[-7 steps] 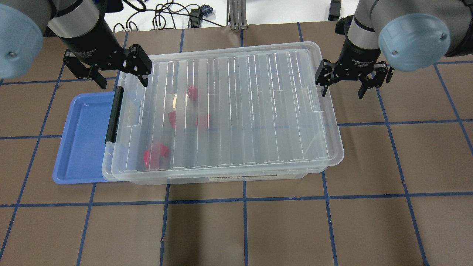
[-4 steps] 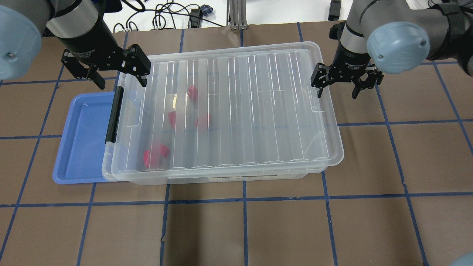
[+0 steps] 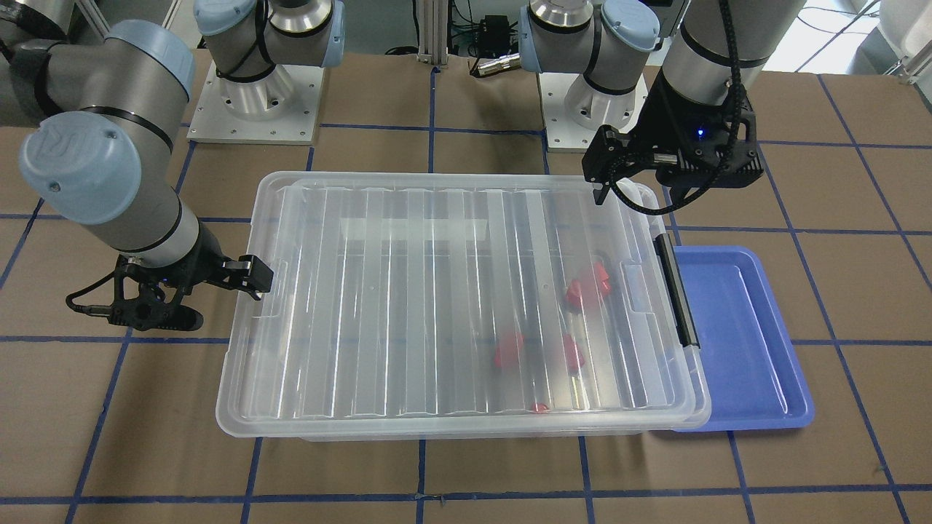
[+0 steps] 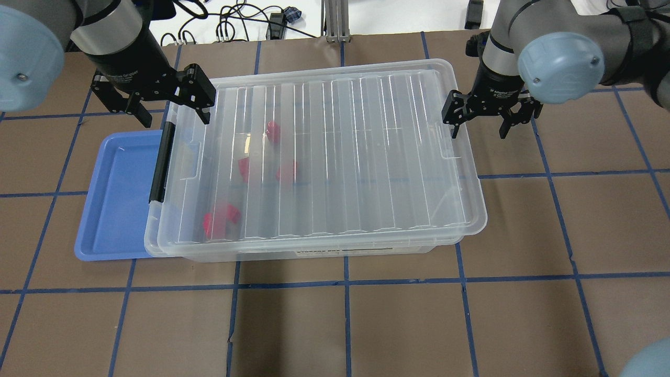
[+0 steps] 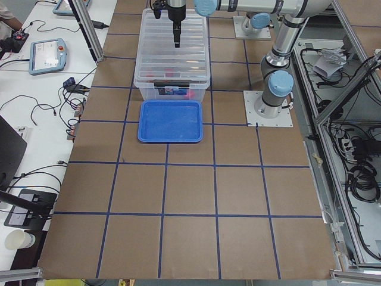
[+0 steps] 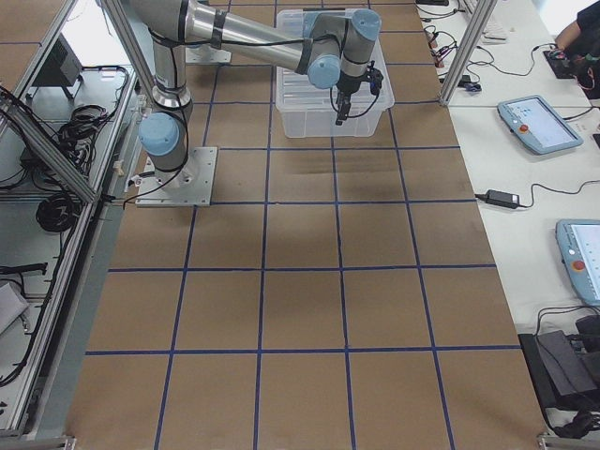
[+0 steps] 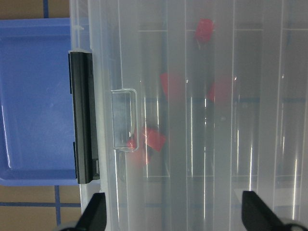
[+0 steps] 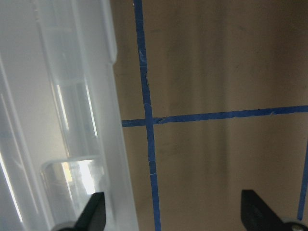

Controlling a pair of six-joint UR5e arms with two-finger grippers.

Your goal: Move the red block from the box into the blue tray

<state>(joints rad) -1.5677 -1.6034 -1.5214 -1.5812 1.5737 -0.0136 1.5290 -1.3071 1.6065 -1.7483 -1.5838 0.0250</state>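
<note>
The box (image 4: 335, 157) is laid with its long axis running between the left and right edges of the table (image 4: 523, 235), and its ribbed lid (image 4: 366, 104) is closed over it. The red blocks (image 4: 243, 168) are held inside, under the lid, all gathered in the half toward the table's left edge. None is found in the blue tray (image 4: 118, 199), which is set against that same short end, its inner side tucked under the box rim. The black latch bar (image 4: 159, 162) is carried on that end, its length lying crosswise to the box, between blocks and tray.

The left gripper (image 4: 174, 118) is held above this latch end with its fingers spread wide and nothing between them. In its wrist view the bar and the blocks are seen directly beneath. The right gripper (image 4: 479, 132) is likewise spread and empty at the opposite short end, one finger over the lid rim and the other over bare table, well apart from every block.

The blocks are therefore judged to lie below the left gripper but to be shut off from it by the lid. The latch probably has to be released first, and the left arm is the nearer to it.
</note>
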